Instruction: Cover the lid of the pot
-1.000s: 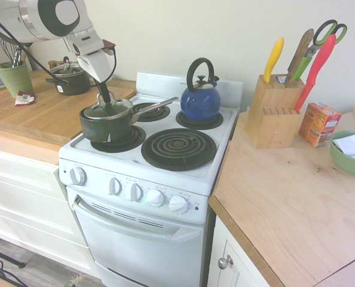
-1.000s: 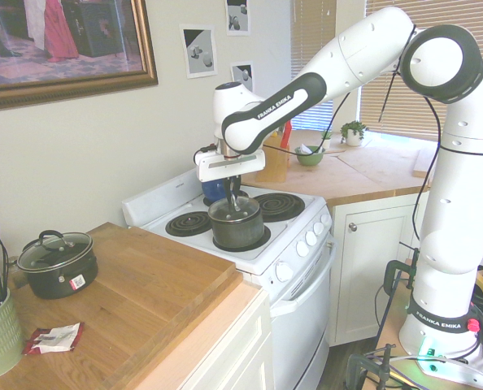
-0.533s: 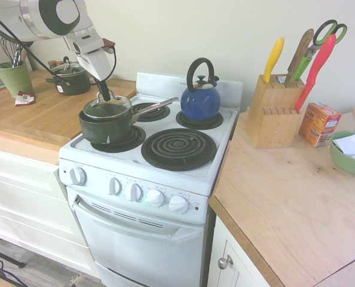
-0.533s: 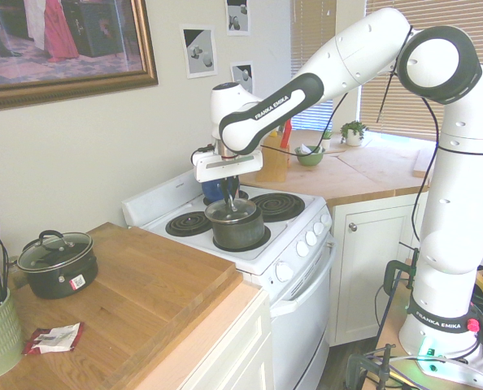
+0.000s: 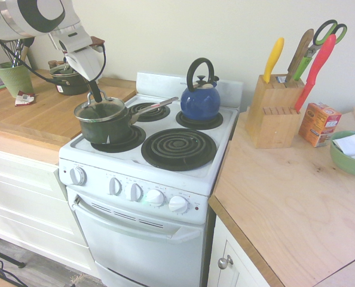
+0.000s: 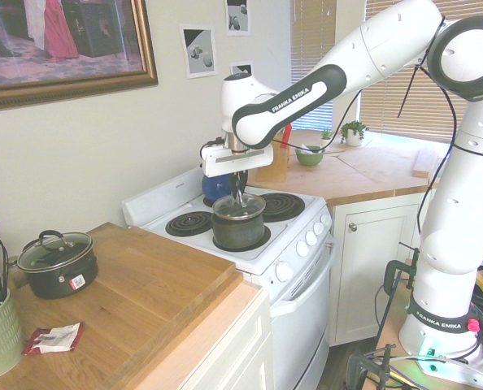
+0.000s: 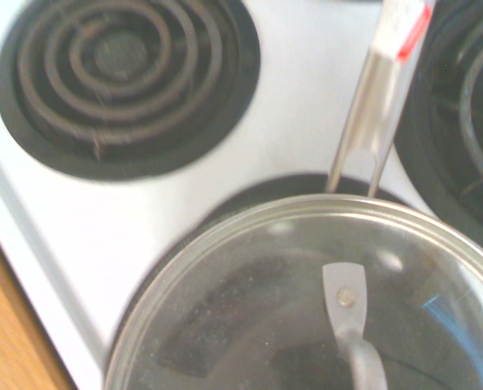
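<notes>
Lid carried off-centre over pot, shifted left versus earlier frame.
First exterior: gripper (image 5: 95, 95) clamped on lid (image 5: 100, 109), tilted above pot (image 5: 107, 127); kettle (image 5: 200, 95) behind. Second exterior: lid (image 6: 239, 208) at or just above black pot's rim.

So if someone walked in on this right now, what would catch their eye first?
Probably the white arm reaching over the stove, its end effector shut on the knob of the glass lid, which sits on or just above the green saucepan on the front burner nearest the wooden counter. Next, the bright blue kettle on a back burner, and the knife block with yellow and red handles on the counter beside it.
</notes>
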`<state>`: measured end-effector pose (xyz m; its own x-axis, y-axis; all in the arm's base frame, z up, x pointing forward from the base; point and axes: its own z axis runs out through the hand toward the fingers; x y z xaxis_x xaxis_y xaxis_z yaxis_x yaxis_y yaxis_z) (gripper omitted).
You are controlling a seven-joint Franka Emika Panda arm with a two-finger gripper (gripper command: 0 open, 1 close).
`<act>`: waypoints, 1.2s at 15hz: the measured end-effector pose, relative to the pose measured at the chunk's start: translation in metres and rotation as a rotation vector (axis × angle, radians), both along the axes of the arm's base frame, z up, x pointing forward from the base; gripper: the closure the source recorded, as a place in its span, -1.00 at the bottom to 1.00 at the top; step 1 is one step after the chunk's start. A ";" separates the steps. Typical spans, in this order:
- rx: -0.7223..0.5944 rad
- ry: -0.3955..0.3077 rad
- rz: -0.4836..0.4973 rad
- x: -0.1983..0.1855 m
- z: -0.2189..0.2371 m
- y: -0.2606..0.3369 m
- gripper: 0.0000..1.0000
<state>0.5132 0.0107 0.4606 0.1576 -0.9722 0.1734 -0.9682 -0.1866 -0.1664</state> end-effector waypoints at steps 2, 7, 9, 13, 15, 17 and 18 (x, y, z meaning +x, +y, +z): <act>-0.007 -0.018 -0.001 0.005 -0.010 0.003 1.00; -0.003 -0.058 -0.015 0.014 -0.008 -0.001 1.00; 0.000 -0.074 -0.017 0.015 -0.003 -0.001 1.00; 0.001 -0.093 -0.021 0.016 0.006 -0.003 1.00; 0.000 -0.087 -0.021 0.016 0.004 -0.002 1.00; -0.001 -0.078 -0.019 0.014 0.000 -0.001 1.00; -0.002 -0.073 -0.017 0.013 -0.001 0.000 1.00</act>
<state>0.5267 0.0108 0.4592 0.1281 -0.9742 0.1856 -0.9564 -0.1709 -0.2368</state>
